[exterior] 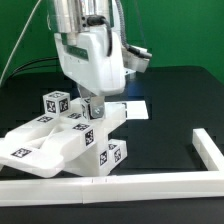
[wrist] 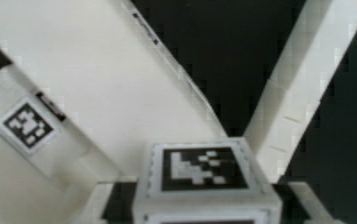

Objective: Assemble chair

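The partly joined chair (exterior: 62,140) lies at the exterior view's lower left. It is a cluster of matte-white blocky parts with black-and-white tags, resting against the front rail. My gripper (exterior: 93,108) hangs straight down over its middle. In the wrist view a small white tagged block (wrist: 200,170) sits between my gripper's (wrist: 201,205) two fingers, which press on its sides. Beyond the block runs a broad white chair panel (wrist: 113,95) with a tag, and a narrower white bar (wrist: 310,80) slants beside it.
A long plain white border rail (exterior: 150,186) runs along the front and turns up at the exterior view's right (exterior: 206,150). The marker board (exterior: 132,108) lies flat behind the gripper on the black table. Green walls stand at the back.
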